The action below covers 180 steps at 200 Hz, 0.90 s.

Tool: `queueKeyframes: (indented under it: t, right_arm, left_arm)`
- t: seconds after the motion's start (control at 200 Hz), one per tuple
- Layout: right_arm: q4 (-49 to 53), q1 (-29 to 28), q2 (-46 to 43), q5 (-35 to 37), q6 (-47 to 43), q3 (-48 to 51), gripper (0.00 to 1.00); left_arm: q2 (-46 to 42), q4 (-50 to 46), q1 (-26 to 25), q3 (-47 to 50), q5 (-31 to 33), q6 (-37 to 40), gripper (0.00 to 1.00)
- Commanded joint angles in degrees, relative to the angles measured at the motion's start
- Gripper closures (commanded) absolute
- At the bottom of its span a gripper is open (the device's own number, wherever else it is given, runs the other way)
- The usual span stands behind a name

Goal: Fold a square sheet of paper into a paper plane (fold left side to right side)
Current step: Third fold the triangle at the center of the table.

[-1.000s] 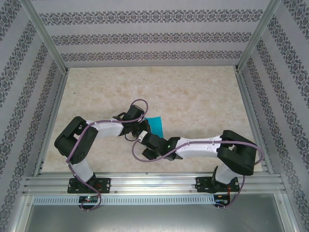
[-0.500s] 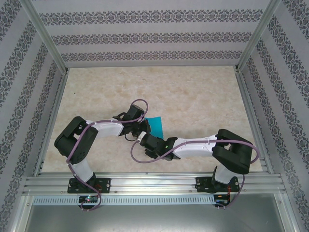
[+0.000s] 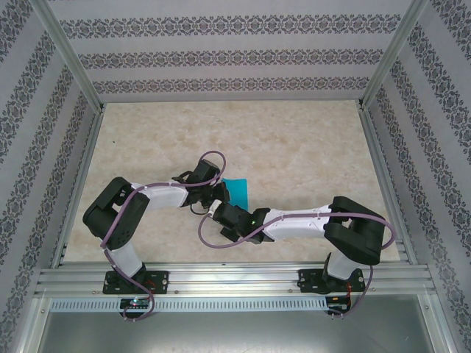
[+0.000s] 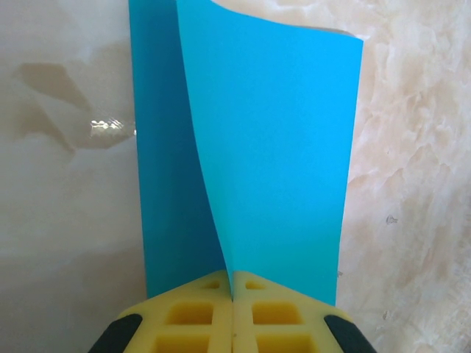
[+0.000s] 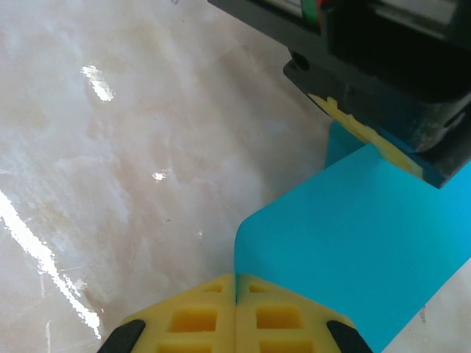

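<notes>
Right now the square sheet of paper sits near the middle of the desk, a little left of the centre of the top picture. Both arms reach in to it from the bottom of that picture.

The left hand has its yellow pads pressed tight together at the bottom of its own picture. It is pinching the near edge of the paper. From that pinch, one part of the paper lifts up and curls over to the right. A flat blue strip lies on the desk under it, on the left.

The right hand is pressed together too, at the bottom of its own picture. A rounded corner of the paper runs right into the line between its pads, so it looks like it is pinching that corner.

I think the job has only just begun. The paper is bent over, but it is puffy and not flat. I can't see a sharp fold line yet, and the edges do not look matched up. The side has to be laid down and pressed. After that, all the pointy plane folds are left to do. Nothing looks like a plane yet.
</notes>
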State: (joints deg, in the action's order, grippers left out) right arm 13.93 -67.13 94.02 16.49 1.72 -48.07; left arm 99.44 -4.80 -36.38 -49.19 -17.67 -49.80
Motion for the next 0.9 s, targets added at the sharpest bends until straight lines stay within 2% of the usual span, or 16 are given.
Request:
queueKeyframes:
  t: [0.0,0.06,0.15,0.305,0.38,0.44,0.58,0.764,0.894]
  right_arm:
    - [0.32,-0.37,-1.68,-2.45,-0.45,-1.34,1.0]
    - [0.13,-0.04,-2.1,-4.19,-0.27,-1.07,1.0]
    - [-0.22,0.58,-2.66,-6.51,-0.07,-0.61,1.0]
    - [-0.62,1.79,-2.92,-8.87,0.19,0.07,1.0]
    - [-0.88,2.3,-3.05,-9.76,0.26,0.33,1.0]
    - [-1.0,2.4,-3.03,-10.1,0.26,0.35,1.0]
    - [-1.25,2.65,-2.72,-10.82,0.17,0.54,1.0]
    - [-1.99,3.29,-2.94,-11.37,0.76,1.3,1.0]
    - [-2.15,3.76,-2.87,-11.66,1.01,1.48,1.0]
  left_arm:
    - [-1.56,-1.2,0.47,-1.53,-0.47,1.22,0.89]
    - [-2.39,-1.96,0.5,-1.54,-0.18,1.63,0.86]
    - [-4.21,-3.92,0.56,-1.52,0.66,2.66,0.72]
    - [-7.48,-8.26,1.78,-1.63,0.97,5.22,0.59]
    - [-8.41,-12.12,2.81,-2.26,1.0,6.83,0.5]
    - [-8.79,-14.8,3.85,-2.57,1.04,8.42,0.47]
    - [-9.98,-16.6,6.43,-2.51,-0.36,10.25,0.5]
    - [-7.82,-14.65,6.6,-6.79,-5.28,12.18,0.7]
    - [-3.04,-12.96,5.98,-10.91,-8.4,12.31,0.77]
